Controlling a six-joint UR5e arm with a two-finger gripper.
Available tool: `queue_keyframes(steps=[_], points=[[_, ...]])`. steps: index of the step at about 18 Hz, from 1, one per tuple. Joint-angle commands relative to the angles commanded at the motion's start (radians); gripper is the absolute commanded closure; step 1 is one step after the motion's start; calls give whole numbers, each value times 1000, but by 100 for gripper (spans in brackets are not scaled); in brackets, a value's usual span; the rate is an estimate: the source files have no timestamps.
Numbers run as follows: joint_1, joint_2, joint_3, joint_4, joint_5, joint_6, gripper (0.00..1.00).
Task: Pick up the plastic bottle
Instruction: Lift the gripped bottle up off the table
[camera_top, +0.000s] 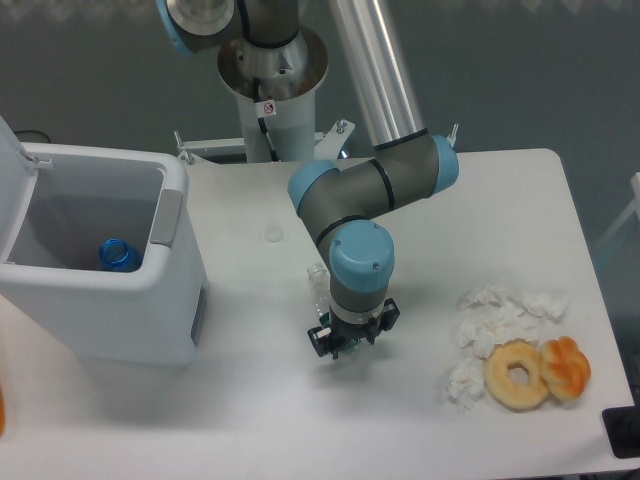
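The robot arm reaches down over the white desk (480, 200), and its hand (345, 343) is low, right by the bottle (317, 287). The bottle lies on its side on the desk. Its clear top end shows, poking out on the far left of the hand, and so do bits of its green label and its other end between the fingers. The middle of the bottle is partly hidden under the arm's blue cap and the hand.

I cannot tell if the hand is squeezing the bottle or not. The fingers are dark and small from here, and the arm covers most of the spot where they would meet the bottle.

To me this looks like the grabbing step. The hand seems to be lined up over the bottle and down at its level, but the bottle does not look lifted off the desk yet.

Next, I think the hand needs a firm hold around the bottle's middle, and then a straight lift up. A clear bottle is smooth and round, so it could roll or slip out if the fingers pinch it off to one side.

Left of the bottle stands a white bin (95, 270) with something blue (118, 254) inside. Right of the bottle, well apart, lie a donut (517, 374), an orange pastry (566, 365) touching it, and some crumpled white tissues (495, 318).
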Motion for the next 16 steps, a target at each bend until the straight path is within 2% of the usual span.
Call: queue_keyframes(steps=[4, 7, 12, 16], points=[[0, 8, 8, 0, -2, 0, 34], [0, 35, 14, -2, -2, 3, 34], [0, 115, 38, -5, -5, 90, 34], [-26, 147, 64, -12, -2, 190, 34]])
